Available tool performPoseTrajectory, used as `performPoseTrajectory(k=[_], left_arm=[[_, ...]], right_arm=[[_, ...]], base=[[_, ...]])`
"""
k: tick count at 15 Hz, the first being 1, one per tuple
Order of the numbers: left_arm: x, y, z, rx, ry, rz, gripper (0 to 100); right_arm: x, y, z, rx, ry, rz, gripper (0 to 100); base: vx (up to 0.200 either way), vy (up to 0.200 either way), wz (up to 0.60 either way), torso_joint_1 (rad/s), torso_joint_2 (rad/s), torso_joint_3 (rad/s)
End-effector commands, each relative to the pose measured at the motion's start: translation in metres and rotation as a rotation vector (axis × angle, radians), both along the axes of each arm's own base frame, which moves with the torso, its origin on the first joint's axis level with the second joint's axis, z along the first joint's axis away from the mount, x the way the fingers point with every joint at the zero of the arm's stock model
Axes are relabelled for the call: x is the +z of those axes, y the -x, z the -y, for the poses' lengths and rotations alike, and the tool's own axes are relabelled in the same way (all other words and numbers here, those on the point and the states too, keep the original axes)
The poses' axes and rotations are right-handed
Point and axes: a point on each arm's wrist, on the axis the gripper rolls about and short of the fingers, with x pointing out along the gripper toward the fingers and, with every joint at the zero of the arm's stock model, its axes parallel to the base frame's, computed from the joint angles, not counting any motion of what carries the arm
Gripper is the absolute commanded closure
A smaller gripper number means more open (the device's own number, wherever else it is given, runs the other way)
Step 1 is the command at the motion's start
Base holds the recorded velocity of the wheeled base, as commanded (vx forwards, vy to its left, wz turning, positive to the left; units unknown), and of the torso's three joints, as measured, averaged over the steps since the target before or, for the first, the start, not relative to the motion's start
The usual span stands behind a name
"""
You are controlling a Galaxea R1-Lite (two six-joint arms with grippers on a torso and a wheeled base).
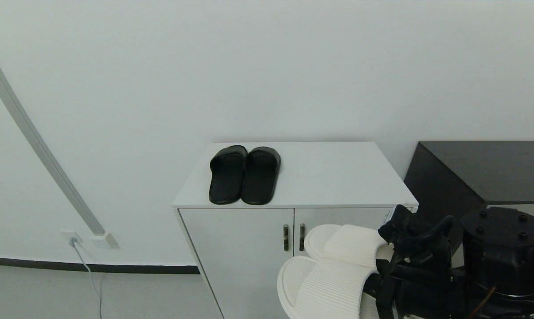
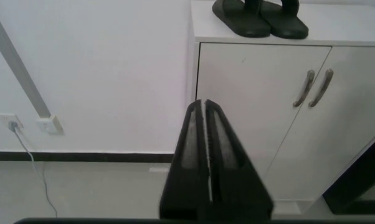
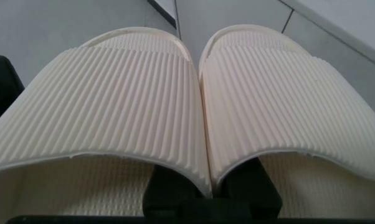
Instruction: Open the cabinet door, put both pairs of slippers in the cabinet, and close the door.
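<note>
Cabinet (image 1: 329, 181) stood against the wall in the head view: one white unit with two doors (image 1: 242, 261), both shut. Two upright handles (image 1: 286, 237) sat side by side at the seam. Two black slippers (image 1: 244, 174), one pair, lay touching each other on the left part of its top, toes toward the wall. Two white slippers (image 1: 337, 266), the second pair, hung in the air in front of the right door. The right gripper (image 1: 388, 252) held them by their straps, with their toes pointing toward the handles. One dark table (image 1: 484, 173) stood just beside the cabinet on the right. One socket (image 1: 72, 237) with one cable (image 1: 91, 279) plugged in sat low on the wall, well to the left.

From the left wrist, the left gripper (image 2: 205, 130) had its two fingers pressed flat together with nothing between them. It hung out in front of the left door, apart from it. Both black slippers and both handles showed beyond.

From the right wrist, the two ribbed white straps lay side by side, touching along their inner edges. The right gripper's dark jaws sat beneath that join, clamped on the pair, with the fingertips hidden by the slippers.
</note>
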Motion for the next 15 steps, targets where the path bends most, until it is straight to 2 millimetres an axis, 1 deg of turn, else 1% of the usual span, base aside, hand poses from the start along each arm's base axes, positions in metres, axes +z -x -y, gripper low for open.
performPoseTrajectory(k=[1,15], left_arm=[[-0.0001,-0.0001,0.0,0.001,0.001,-0.002,0],[-0.0001,-0.0001,0.0,0.001,0.0,-0.002,0]], right_arm=[[0.0004,0.0008,-0.0001,0.003,-0.001,0.002,100],[-0.0044,0.0043,-0.0028,0.029,0.023,0.001,100]], base=[[0.0,0.0,0.0,-0.173,0.4,0.232],[0.0,0.0,0.0,-0.21,0.52,0.313]])
